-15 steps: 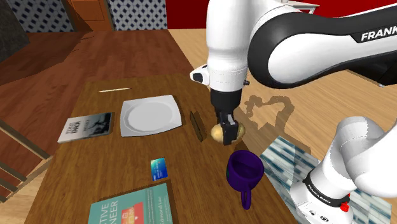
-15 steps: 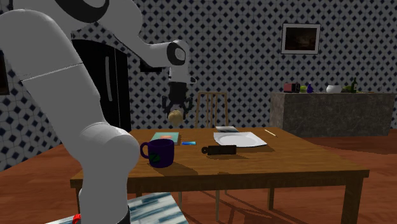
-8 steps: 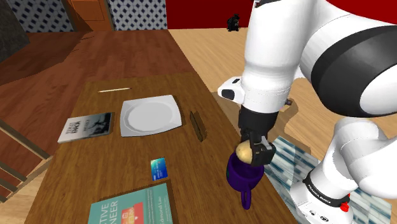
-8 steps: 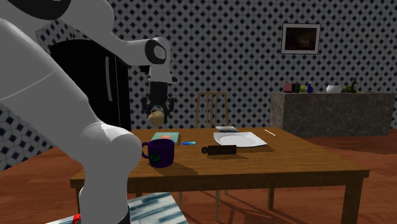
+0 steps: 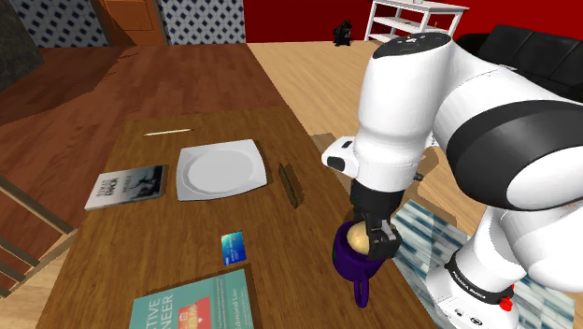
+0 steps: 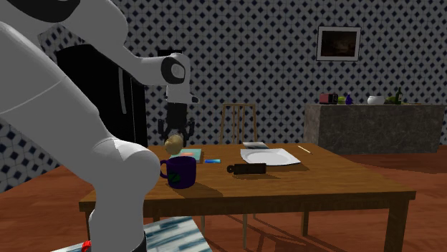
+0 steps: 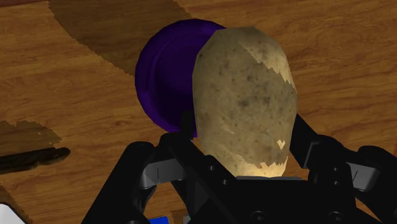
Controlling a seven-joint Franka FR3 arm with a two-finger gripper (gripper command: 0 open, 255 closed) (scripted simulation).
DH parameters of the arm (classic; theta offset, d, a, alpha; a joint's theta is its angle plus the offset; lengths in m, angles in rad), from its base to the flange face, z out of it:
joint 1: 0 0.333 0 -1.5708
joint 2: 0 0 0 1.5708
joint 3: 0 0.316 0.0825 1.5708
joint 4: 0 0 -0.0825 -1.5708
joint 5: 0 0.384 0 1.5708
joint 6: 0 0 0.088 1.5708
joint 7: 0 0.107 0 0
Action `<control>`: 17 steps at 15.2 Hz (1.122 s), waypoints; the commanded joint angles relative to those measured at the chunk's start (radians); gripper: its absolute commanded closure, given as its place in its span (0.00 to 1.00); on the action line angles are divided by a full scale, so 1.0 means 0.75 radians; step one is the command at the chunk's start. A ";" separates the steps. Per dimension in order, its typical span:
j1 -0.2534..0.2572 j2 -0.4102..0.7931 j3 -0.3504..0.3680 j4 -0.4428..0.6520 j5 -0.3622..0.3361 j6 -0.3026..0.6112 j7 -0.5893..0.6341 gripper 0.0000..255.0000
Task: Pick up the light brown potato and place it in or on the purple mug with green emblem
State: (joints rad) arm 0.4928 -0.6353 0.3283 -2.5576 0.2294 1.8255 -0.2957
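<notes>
My black gripper [image 5: 366,239] is shut on a light brown, speckled potato [image 5: 357,238] and holds it just above the mouth of a purple mug [image 5: 358,264] near the table's edge by the stand. In the second exterior view the potato [image 6: 172,144] hangs from the gripper [image 6: 172,142] a little over the mug [image 6: 179,172], whose green emblem faces that camera. Through the wrist view the potato [image 7: 245,102] stands between the fingers and covers much of the mug's opening [image 7: 167,73].
On the wooden table [image 5: 177,238] lie a white square plate [image 5: 219,170], a dark narrow block [image 5: 292,184], a blue card [image 5: 233,247], a teal book [image 5: 193,305], a grey booklet [image 5: 128,186] and a thin stick [image 5: 167,133]. A chair [image 6: 238,125] stands behind the table.
The gripper has carried the potato from beside the dark block over to the mug and then lowered it toward the mug's mouth. Its hold on the potato is unchanged.
</notes>
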 commanded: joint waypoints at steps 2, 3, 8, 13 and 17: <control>0.002 0.020 0.013 -0.042 0.008 0.063 0.000 1.00; 0.002 0.026 0.017 -0.056 0.011 0.082 -0.001 1.00; 0.003 0.034 0.022 -0.073 0.014 0.108 -0.001 1.00; 0.003 0.034 0.021 -0.073 0.014 0.108 -0.002 0.00; 0.002 0.035 0.021 -0.073 0.013 0.108 -0.002 0.00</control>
State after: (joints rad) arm 0.4945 -0.6092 0.3442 -2.6121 0.2395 1.9067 -0.2971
